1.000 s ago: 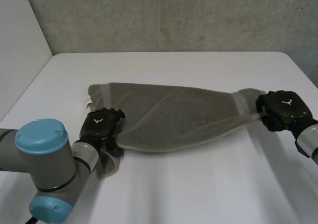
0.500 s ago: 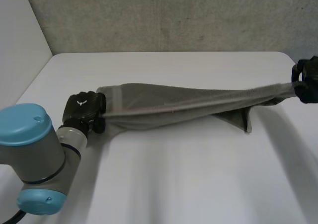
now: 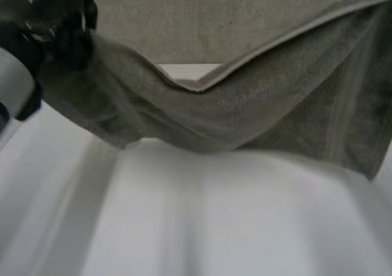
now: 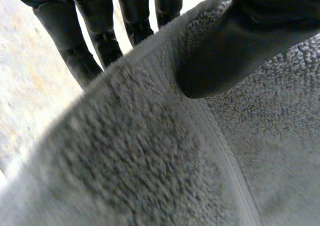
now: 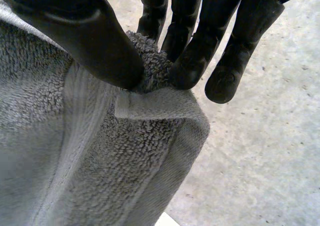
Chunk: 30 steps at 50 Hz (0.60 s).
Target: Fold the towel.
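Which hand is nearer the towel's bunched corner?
Right. The right hand pinches that corner of the towel; the left hand pinches an edge by the hem stripe.

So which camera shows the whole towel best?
The head view: the towel hangs sagging above the table. The wrist views show close-ups of the parts pinched by the left hand and the right hand.
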Available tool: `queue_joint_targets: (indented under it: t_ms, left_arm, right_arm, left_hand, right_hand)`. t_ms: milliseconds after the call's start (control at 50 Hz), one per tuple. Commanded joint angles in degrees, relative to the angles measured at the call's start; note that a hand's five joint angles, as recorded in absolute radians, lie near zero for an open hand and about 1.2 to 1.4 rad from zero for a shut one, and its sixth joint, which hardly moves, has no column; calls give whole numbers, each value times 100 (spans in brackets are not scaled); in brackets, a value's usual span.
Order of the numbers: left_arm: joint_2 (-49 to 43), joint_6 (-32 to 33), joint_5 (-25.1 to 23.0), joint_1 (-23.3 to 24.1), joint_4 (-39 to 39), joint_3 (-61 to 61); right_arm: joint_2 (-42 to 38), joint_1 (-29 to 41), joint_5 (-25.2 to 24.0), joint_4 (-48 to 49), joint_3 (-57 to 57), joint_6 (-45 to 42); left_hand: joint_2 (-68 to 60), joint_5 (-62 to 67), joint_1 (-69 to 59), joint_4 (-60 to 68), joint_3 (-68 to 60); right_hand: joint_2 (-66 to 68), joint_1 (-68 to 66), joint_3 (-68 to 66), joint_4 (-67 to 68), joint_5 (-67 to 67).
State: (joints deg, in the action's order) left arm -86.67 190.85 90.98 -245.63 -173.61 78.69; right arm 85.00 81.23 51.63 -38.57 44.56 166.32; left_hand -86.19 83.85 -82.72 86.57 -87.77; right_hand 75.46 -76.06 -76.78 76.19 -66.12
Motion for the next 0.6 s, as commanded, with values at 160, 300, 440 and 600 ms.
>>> queue_joint_targets:
  t_ms: [160,300,440,600]
  left_arm:
    - [-1959,251,-221,-503,1145,-952]
    - [-3146,664,-238,-547,1391,-1822]
    - [-3796,577,-195,-521,1077,-4164]
    - [-3183,-256,138,-504,-1539,-4899]
  right_arm:
    - [-2354,1050,1109,-1691,-398,-2839]
    - [-3033,1931,2387,-397,-141,-3193]
    - [-3191,2362,2730,2059,-982,-3018]
    - [-2227,2485,2878,5135,-969,-1422]
  left_hand:
    - [619,-1385,272,-657,777]
    - [619,-1385,272,-657,777]
    - [619,-1385,272,-657,777]
    - [619,-1385,272,-657,777]
  right_hand:
    - [454,-394,-322,381,-388]
    - [454,-394,-322,381,-388]
    - [454,-394,-322,381,-388]
    - [454,-394,-322,381,-388]
